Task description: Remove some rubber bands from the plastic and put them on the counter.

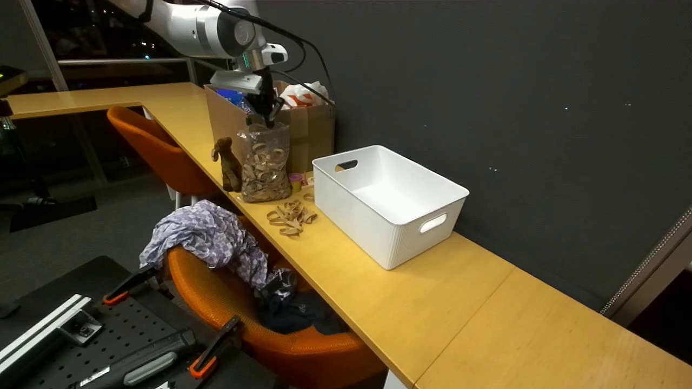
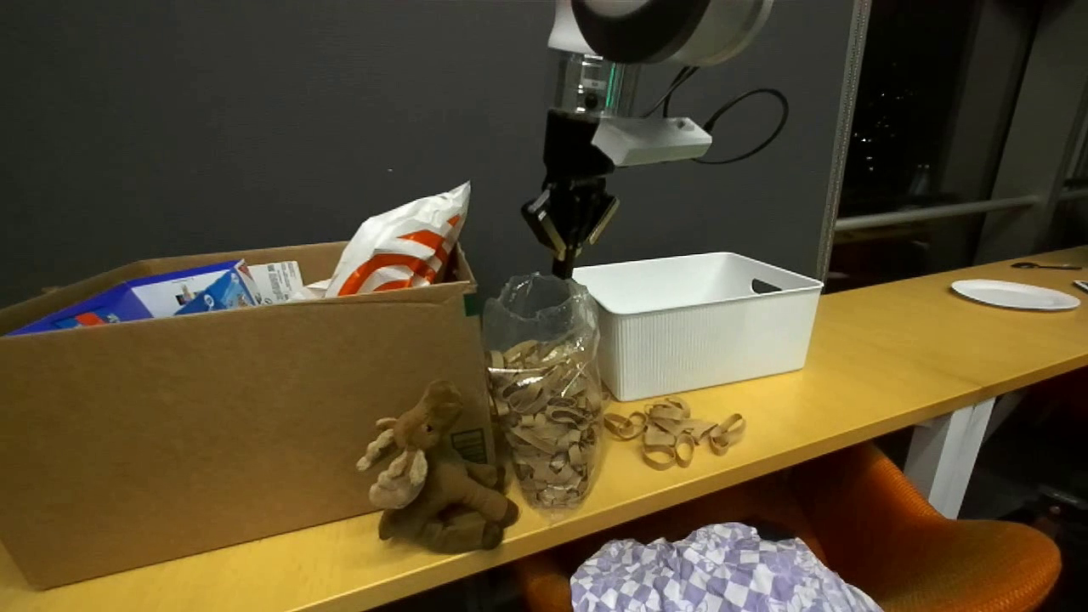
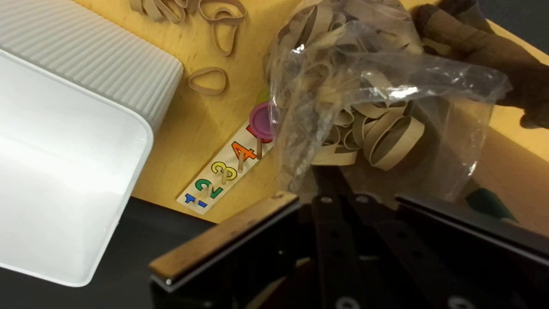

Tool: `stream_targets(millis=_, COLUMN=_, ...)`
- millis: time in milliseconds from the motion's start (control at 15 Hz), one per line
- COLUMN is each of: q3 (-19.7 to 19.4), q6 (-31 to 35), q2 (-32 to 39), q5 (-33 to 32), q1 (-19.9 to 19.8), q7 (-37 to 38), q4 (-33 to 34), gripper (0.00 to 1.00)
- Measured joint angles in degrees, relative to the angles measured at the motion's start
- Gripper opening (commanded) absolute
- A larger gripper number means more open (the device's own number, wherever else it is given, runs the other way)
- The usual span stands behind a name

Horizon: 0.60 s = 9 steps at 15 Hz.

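Many flat tan-brown rubber bands [image 2: 551, 429] pack the clear plastic bag [image 2: 510, 327], more lying on the yellowish-wood counter [image 2: 858, 408]. The black claw [image 2: 563, 263], pinched tight together, hangs at the bag's mouth; brown plush toy [image 2: 450, 493], tan cardboard box [image 2: 229, 433] and white rectangular bin [image 2: 714, 344] crowd round.

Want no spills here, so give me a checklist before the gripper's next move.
1. Gripper shut: ok.
2. Plastic bag upright, mouth open: ok.
3. Loose rubber bands lying on the counter, outside the white bin: ok.
4. Rubber bands caught in the jaws: ok, none; jaws empty.
5. Gripper free of the bag's rim: cannot tell; both look close in every view.
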Motion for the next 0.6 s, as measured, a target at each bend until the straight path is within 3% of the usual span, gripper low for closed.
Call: stream_targets(millis=600, q3=0.8, q6=-0.3, q2=7.3, q5=-0.5, q1=1.5, q7=-3.1, q4=7.6, gripper=0.0)
